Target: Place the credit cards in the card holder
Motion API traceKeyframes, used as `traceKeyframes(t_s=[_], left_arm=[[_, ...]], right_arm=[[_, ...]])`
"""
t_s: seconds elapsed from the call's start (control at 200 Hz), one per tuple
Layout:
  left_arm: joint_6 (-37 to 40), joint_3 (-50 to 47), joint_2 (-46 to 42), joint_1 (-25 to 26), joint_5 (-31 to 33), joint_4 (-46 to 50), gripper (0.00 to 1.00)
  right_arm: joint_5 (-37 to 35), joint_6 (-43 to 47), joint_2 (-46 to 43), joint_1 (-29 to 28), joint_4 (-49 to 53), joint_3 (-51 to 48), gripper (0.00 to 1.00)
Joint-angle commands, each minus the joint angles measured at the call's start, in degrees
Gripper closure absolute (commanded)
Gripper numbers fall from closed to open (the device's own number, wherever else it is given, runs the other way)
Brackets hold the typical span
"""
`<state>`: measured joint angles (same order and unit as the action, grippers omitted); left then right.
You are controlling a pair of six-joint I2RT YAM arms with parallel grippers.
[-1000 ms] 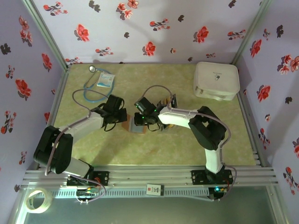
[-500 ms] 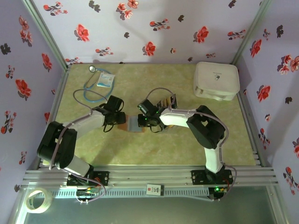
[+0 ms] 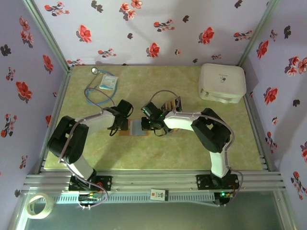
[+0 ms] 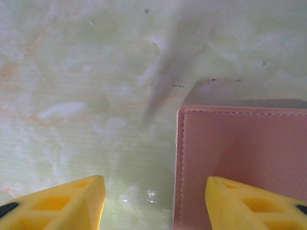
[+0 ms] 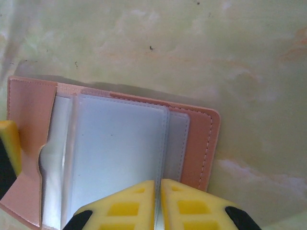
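Item: holder [image 5: 209,139], open and flat on tabletop [image 3: 192,143], ctr of top view, clear pocket [image 5: 120,153] facing up, no card seen in it. R hand [image 5: 157,201]: fingers together, nothing between them, tips over the pocket at bottom of its wrist view; touching or just above, can't tell. L hand [image 4: 152,203]: fingers apart, holding nothing; one finger over holder's cover at lower right of its wrist view, other over bare tabletop at lower left, cover's stitched edge between them. Cards [image 3: 171,103]: small stack, dark w/ orange, upper ctr of top view, near R arm's wrist, apart from holder; none in either hand. Risks: (1) w/ L hand not gripping, cover may spring back and fold over pocket, prob. only R tips to keep it down; (2) R tips pushing on slick plastic could skid holder across the smooth tabletop; (3) L finger by the cover edge could snag it on lifting and flip holder; (4) thin cards hard to pick off a stack, may fan or slide. Changes vs 1 s ago: holder then looked narrower, part-raised, now spread wider and flat; L hand was together, now apart; L arm swung in, elbow nearer ctr; R hand nudged slightly right; cards and case [image 3: 221,82] unmoved.
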<state>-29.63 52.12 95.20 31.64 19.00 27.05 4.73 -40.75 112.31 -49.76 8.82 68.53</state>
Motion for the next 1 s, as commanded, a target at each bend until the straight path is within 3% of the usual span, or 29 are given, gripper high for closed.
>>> traceKeyframes(t_s=[0.0, 0.295, 0.485, 0.755, 0.995], left_arm=[[1.1, 0.3, 2.2, 0.8, 1.4, 1.9, 0.4], [1.8, 2.5, -5.9, 0.7, -0.5, 3.3, 0.33], [0.6, 4.3, -13.1, 0.3, -7.4, 2.9, 0.25], [-4.9, 1.3, -15.4, 0.3, -21.4, -6.3, 0.21], [-10.6, -7.7, -15.1, 0.1, -24.2, -16.5, 0.24]], right_arm=[[-0.9, -0.3, 2.2, 0.3, 2.4, -0.3, 0.88], [-0.8, 0.8, 1.9, 0.4, 4.1, 1.3, 0.88], [-0.5, 1.2, 1.9, 0.4, 4.9, 2.3, 0.88], [-0.4, 1.4, 1.4, 0.5, 5.1, 2.4, 0.88], [-0.5, 1.6, -0.6, 1.2, 5.6, 2.9, 0.88]])
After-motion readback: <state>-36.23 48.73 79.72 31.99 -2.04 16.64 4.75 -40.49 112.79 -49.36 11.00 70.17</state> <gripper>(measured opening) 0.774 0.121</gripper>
